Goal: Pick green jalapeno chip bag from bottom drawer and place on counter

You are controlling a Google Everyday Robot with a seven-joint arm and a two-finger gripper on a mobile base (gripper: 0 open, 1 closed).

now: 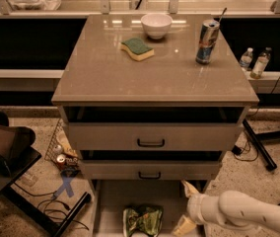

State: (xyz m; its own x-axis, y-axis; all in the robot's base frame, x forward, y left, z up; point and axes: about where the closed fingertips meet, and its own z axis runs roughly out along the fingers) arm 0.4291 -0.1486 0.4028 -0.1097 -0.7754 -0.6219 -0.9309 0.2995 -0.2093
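At the bottom centre of the camera view, the green jalapeno chip bag (142,221) is lying crumpled on the floor of the bottom drawer (111,201), which is standing pulled out below the two upper drawers (151,132). At the lower right, the gripper (186,207) is hovering over the drawer's right side, its two pale fingers spread apart and holding nothing. The bag is sitting left of the gripper in the frame, near but apart. The frame edge is cutting off its lower part, so its long axis cannot be told. The reach, I judge, is calling for a short leftward move. Above, the worktop (130,78) is carrying a sponge (137,48), a bowl (156,24) and a can (207,42).
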